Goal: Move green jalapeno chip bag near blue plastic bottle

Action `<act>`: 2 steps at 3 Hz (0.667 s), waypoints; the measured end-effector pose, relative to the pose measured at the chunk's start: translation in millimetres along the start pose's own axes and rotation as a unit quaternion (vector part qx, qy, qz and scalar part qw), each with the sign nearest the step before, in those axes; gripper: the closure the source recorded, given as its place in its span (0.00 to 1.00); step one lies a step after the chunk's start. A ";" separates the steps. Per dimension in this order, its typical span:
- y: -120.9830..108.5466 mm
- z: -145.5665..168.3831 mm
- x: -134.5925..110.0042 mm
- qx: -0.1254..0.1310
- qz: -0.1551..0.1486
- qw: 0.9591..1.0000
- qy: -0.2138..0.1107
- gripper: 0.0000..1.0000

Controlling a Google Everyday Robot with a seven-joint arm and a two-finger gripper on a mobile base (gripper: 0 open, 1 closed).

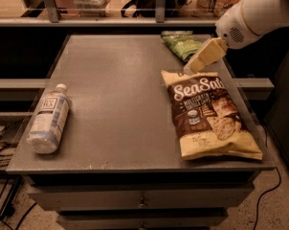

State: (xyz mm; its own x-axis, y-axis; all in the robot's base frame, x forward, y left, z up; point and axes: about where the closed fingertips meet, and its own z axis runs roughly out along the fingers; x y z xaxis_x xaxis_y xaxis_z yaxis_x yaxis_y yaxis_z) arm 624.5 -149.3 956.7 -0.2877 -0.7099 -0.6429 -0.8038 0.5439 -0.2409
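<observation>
At the front, below the table's (120, 95) edge, a drawer front (142, 202) with a small knob faces the camera, and dark cables (1, 145) trail over the floor at the left.

On the grey table top, nearest on the right, lies a large brown-and-yellow "Sea Salt" chip bag (206, 119). It lies flat, its bottom edge close to the table's front right corner and its top edge pointing away. On the near left the blue plastic bottle (49, 123) lies on its side close to the left edge, base toward the front and white cap pointing to the far side. A wide stretch of bare table separates it from both bags.

Farther back on the right, the gripper (189, 70) reaches in from the upper right on a white arm (252, 11). Its tan tip slants down and to the left, over the top edge of the large bag and just beside the near edge of the smaller one. Whether it is spread or closed cannot be told from this angle, nor whether it touches either bag.

Just beyond the tip, the green jalapeno chip bag (180, 44) lies flat near the table's far right corner, well apart from the bottle.

Behind the table runs a shelf rail (111, 22) with blurred goods above it
</observation>
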 end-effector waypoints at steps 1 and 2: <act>-22.3 30.4 2.8 0.000 0.038 0.999 -0.016 0.00; -47.5 64.0 2.4 -0.002 0.077 0.996 -0.040 0.00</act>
State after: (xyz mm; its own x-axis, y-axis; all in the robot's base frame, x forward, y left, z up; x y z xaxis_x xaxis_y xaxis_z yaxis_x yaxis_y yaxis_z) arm 695.3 -148.2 920.1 -0.3649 -0.5798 -0.7285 -0.7552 0.6419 -0.1325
